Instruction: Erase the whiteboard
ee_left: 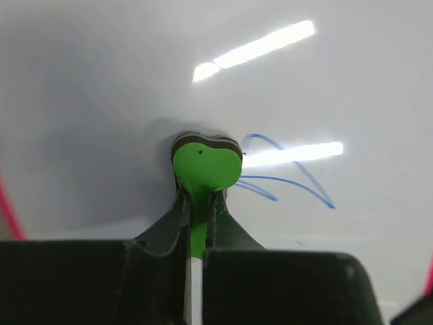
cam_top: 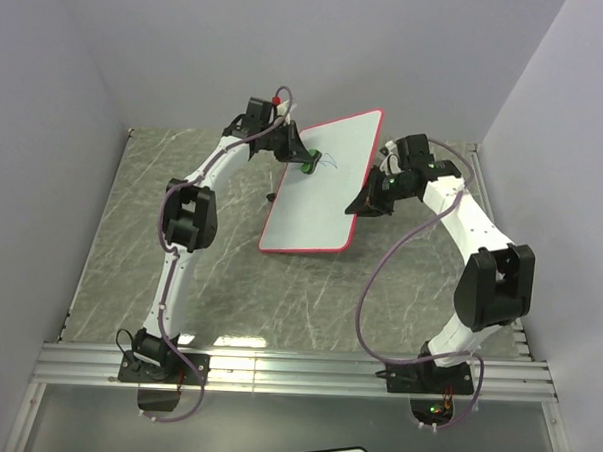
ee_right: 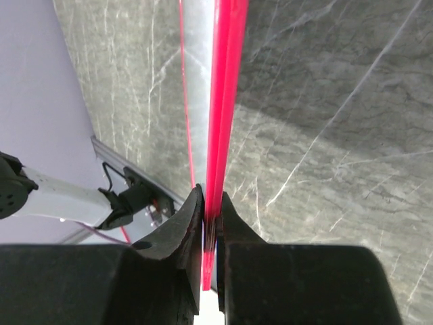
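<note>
Here, the whiteboard is located toward the far edge of the bench, near its middle, with one corner directed at the far right corner. The left claw is closed on the narrow stem of a green eraser, and the eraser's pad is pressed against the white surface near the far end of the board's left long edge. Blue scribbles are seen just beside the eraser, on its right in the left wrist view. The right claw is clamped on the red-pink rim of the board's right long edge, one finger on each face. The board does not lie flat on the bench.
</note>
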You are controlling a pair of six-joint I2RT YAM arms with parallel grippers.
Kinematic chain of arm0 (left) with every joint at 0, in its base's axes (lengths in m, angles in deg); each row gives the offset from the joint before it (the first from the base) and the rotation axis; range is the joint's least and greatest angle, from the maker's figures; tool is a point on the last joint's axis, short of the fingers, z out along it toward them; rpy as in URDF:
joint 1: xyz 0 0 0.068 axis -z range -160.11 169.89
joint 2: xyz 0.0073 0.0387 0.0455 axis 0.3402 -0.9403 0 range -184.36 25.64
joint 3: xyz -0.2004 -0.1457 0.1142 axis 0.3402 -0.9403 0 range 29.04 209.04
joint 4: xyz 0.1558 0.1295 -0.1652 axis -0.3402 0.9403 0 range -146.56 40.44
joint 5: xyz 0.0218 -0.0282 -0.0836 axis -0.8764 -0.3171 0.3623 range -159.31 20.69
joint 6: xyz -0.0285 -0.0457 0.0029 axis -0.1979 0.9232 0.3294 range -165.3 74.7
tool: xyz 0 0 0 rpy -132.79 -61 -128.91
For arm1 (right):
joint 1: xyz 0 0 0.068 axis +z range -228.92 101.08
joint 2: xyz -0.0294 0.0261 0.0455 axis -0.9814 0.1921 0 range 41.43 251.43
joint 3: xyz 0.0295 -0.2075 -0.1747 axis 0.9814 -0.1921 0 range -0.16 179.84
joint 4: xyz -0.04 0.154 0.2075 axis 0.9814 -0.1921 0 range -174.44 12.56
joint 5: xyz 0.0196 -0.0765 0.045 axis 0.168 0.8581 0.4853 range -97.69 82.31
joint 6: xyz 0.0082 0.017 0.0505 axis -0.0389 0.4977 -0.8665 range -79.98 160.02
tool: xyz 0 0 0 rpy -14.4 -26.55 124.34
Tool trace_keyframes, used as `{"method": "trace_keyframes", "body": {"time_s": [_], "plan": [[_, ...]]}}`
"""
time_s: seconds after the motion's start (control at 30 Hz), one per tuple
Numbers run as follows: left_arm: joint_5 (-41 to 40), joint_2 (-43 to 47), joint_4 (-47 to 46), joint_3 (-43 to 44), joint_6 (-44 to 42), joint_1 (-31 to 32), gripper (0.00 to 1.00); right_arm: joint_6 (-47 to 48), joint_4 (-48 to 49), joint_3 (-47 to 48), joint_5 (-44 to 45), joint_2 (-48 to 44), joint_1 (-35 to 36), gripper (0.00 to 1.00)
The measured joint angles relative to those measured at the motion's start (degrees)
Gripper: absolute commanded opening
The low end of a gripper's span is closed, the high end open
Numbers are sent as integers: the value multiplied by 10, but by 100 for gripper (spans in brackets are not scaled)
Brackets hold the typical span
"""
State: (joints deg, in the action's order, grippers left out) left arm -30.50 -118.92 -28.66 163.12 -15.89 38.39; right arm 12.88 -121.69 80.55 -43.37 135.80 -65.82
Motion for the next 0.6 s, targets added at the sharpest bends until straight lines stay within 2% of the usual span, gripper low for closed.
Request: {"method": "trace_keyframes", "body": {"time_s": [0.3,0.43,0.6], "plan": [[140,62,-94,-27,50,76,0,30,-35,47,-14,59,5,0],[136,75,-95,-23,54,99,0,34,-25,43,-13,66,22,0],[68,70,-56,-19,46,68,0,35,-13,26,-12,56,26,0]]}}
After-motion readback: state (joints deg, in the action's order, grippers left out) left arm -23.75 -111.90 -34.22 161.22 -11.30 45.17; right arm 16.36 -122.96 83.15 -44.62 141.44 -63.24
